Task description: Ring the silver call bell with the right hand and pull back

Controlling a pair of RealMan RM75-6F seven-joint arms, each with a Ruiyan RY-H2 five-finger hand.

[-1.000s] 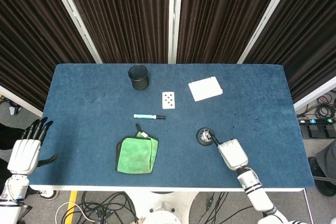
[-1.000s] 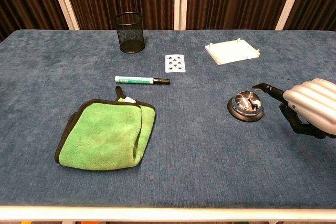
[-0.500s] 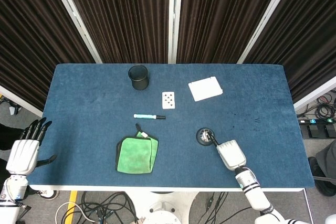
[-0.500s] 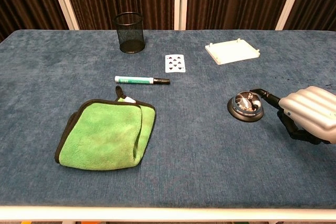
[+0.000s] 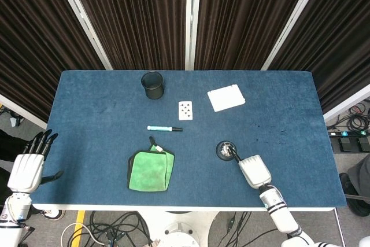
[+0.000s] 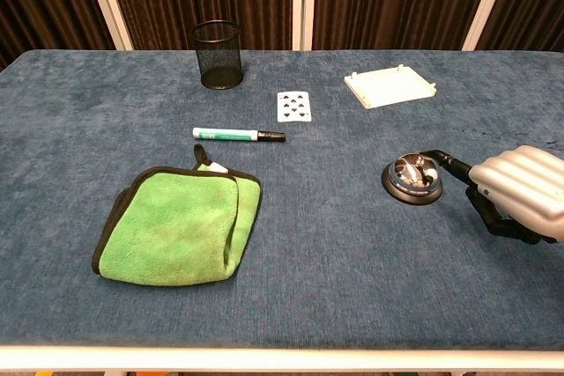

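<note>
Your black mesh cup stands upright at the far side of the table, left of centre, open mouth up; from the head view nothing shows inside it. The white tray sits far right with its low rim up, and its flat surface looks bare. The silver call bell sits on its dark round base on the near right part of the table, dome up, its axis vertical and its button pointing straight up; being round, it has no long axis along the table. Your right hand is just right of the bell, low over the cloth, with one dark finger stretched out leftward so its tip lies on the top of the dome, while the other fingers are curled under the pale back of the hand; it grips nothing. Your left hand hangs off the near left edge of the table, fingers straight, slightly spread and pointing away from you, holding nothing. Between the two lie a green cloth folded near left, a marker lying left to right beyond it with its dark cap to the right, and a playing card face up farther back.
</note>
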